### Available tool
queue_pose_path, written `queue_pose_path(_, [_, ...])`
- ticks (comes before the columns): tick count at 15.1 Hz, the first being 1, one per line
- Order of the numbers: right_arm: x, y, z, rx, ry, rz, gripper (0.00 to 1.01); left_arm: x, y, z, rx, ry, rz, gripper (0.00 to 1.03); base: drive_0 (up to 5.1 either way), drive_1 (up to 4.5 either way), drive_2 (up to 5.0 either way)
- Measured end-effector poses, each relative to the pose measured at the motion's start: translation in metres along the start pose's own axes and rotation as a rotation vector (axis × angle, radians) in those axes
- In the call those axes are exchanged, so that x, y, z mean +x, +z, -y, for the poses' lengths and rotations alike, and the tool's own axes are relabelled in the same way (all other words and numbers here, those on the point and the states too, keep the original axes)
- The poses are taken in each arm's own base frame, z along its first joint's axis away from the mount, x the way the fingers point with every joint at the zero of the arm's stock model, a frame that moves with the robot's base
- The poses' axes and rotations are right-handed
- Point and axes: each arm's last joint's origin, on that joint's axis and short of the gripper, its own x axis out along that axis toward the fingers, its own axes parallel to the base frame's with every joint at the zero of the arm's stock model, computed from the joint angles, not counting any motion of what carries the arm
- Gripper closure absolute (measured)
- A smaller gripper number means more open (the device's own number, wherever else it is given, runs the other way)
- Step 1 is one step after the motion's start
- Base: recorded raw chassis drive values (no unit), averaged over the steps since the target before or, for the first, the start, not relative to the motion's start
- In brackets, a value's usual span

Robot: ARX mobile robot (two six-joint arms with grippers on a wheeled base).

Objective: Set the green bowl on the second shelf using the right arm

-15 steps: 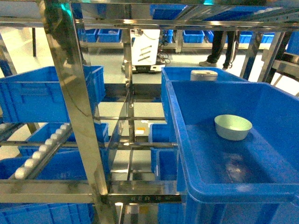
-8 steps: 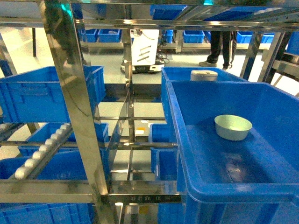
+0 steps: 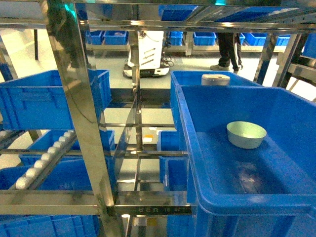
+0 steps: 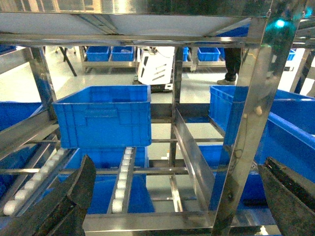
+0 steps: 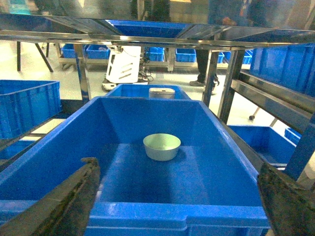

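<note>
Right wrist view shows the green bowl (image 5: 161, 146) sitting upright on the floor of a deep blue crate (image 5: 59, 162), toward its far middle. It looks light, rigid and smooth, likely slippery; the rim seems the best hold. Right end effector (image 5: 179, 206) spread wide, empty, well short of it.

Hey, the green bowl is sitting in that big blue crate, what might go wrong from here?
1. The green bowl sits deep inside the blue crate. Reaching in, the open right gripper may clip the crate's front rim.
2. The bowl's sides look smooth and sloping, so it might slip from a pinch.
3. The steel upright stands close to the crate's left, so the arm might strike it.
</note>
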Motion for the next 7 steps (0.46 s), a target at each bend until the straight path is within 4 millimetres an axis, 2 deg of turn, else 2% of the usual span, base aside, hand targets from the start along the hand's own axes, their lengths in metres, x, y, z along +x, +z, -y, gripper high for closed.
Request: queue_pose_path(7, [0.0,0.0,0.0,0.0,0.0,0.0,0.03,0.0,0.0,0.0,0.0,0.0,0.0,0.05,0.0,0.0,0.0])
